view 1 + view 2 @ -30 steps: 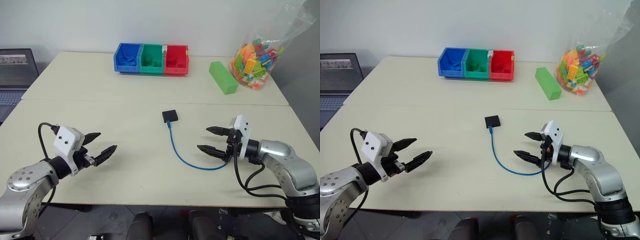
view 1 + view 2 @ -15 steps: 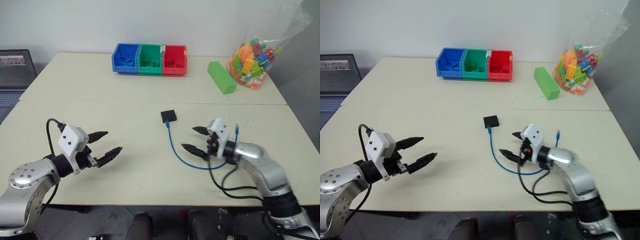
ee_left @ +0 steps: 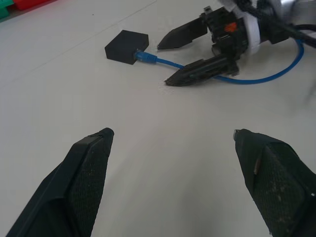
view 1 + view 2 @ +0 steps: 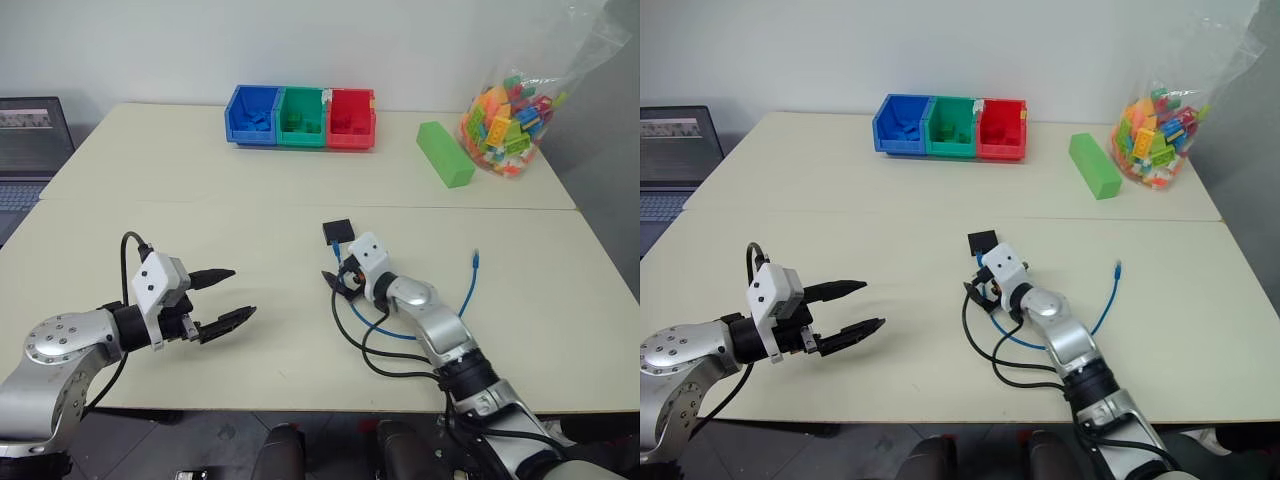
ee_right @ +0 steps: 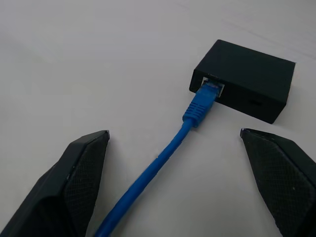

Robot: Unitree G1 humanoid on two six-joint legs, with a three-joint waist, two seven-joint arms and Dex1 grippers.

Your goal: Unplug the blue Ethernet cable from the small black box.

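Blue Ethernet cable [image 5: 170, 148] still plugged into the small black box [image 5: 247, 79], blue plug seated in the port on the box's near side. Box lying flat near the middle of the cream table [image 4: 250, 200]; cable running from it toward the near edge, looping right under the right arm and ending in a free plug at right.

Right gripper [image 3: 195, 54] spread wide and empty, hanging just short of the box with the cable passing between its fingers [image 5: 74, 182]. Left gripper [image 4: 222, 297] also spread wide and empty, well to the left of the box, pointed toward it.

Judged step in hand: closing in for the grip on the plug. To do it well:
- Carry the right gripper a little farther along the cable, so the pinch lands on the blue plug boot itself, not on the thin cord behind it.
- Keep the fingertips low and level with the port.
- Pull straight back along the plug's own line; a sideways tug would probably drag the light box instead of freeing the plug.
- Bring the left gripper in to pin or hold the box first, since nothing else anchors it.
- Latch tab too small to make out; expect resistance if not pressed.
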